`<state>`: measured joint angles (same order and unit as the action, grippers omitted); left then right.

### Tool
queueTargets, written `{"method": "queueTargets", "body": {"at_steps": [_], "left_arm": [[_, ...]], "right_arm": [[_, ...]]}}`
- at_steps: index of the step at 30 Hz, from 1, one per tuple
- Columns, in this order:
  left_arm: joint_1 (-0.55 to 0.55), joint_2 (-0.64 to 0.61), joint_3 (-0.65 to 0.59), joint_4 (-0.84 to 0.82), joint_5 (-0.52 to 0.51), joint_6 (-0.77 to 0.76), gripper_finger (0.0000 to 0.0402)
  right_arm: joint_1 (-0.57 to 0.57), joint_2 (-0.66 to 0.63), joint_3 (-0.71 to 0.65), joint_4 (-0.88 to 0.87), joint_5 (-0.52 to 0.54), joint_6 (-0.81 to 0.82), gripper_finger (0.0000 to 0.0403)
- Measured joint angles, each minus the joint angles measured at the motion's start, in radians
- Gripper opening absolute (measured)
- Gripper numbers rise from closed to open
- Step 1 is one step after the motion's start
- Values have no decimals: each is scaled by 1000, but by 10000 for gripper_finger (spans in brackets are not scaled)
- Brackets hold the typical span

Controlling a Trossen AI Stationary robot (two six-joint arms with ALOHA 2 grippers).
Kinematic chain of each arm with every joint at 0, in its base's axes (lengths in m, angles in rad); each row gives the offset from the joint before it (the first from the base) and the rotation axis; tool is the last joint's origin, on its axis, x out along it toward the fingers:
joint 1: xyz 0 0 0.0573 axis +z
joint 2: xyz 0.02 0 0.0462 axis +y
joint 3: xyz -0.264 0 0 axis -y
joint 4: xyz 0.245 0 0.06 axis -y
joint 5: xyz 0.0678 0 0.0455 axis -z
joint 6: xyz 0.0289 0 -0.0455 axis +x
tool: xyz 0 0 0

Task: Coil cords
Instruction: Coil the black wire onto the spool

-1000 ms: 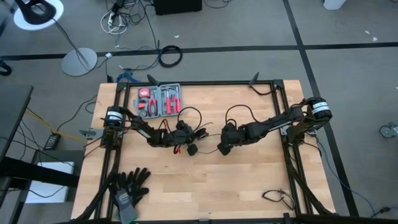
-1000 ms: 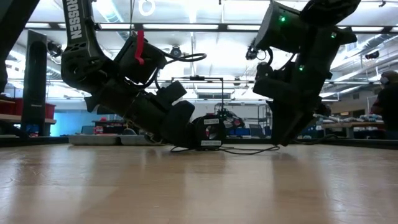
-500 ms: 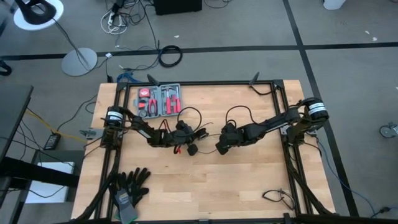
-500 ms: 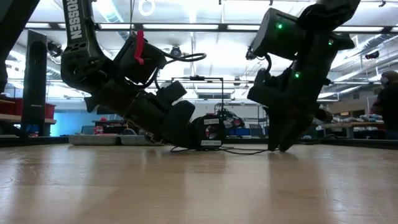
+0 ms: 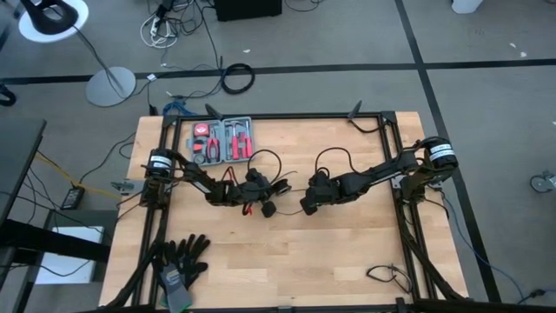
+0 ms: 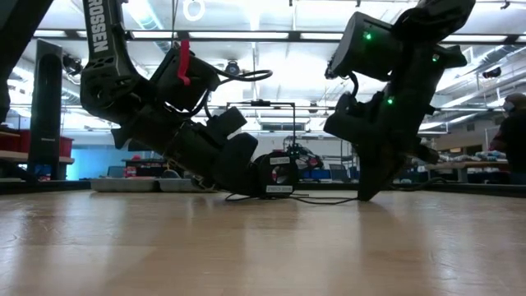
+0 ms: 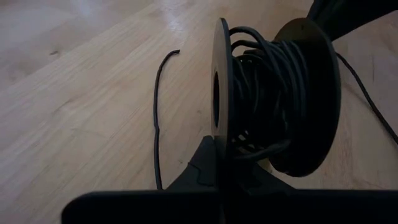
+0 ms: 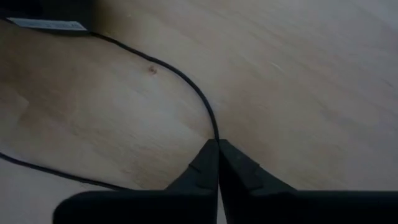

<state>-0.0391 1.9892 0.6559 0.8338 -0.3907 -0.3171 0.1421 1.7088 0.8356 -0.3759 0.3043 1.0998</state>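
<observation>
Beside the grey tool tray (image 5: 223,141), toward the middle of the tabletop (image 5: 287,261), I hold the spool (image 7: 273,106) in the left gripper (image 5: 261,185), its jaws clenched on the near flange so that the drum stays lifted and free to take further turns. Most of the cord (image 8: 180,78) is already wound on that drum; a slack run leaves it and trails along the wood away from the tray toward the right gripper (image 5: 307,205).

The right gripper stands farther from the tray than the spool, tipped steeply down to the tabletop. Its jaws are closed on the thin black cord where it lies on the wood, as the right wrist view shows: the strand runs straight into the meeting tips. I judge this pinch is placed there so that I can lift the slack and lead it back onto the drum.

The spool's axis lies roughly level and about square to the tray's long side, its flanges standing nearly on edge. The free strand runs broadly across that axis from spool to right gripper, bending gently on its way. A loose cut end (image 7: 176,52) lies on the wood near the spool, curving away from it.
</observation>
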Motion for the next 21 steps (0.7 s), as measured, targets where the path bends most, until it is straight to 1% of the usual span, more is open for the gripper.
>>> {"method": "queueTargets", "body": {"at_steps": [6, 9, 12, 16, 19, 21], "left_arm": [[0, 0, 0, 2, 0, 1, 0], [0, 0, 0, 6, 0, 0, 0], [0, 0, 0, 8, 1, 0, 0], [0, 0, 0, 10, 1, 0, 0], [0, 0, 0, 12, 4, 0, 0], [0, 0, 0, 15, 13, 0, 0]], "right_arm": [[12, -56, -1, -1, 22, -44, 1], [20, -94, 32, 10, 73, -105, 1], [26, -99, 63, 17, 133, -165, 1], [28, -97, 78, 184, 189, -293, 1], [17, -90, 77, 279, 189, -359, 1], [8, -86, 78, 312, 186, -380, 0]]}}
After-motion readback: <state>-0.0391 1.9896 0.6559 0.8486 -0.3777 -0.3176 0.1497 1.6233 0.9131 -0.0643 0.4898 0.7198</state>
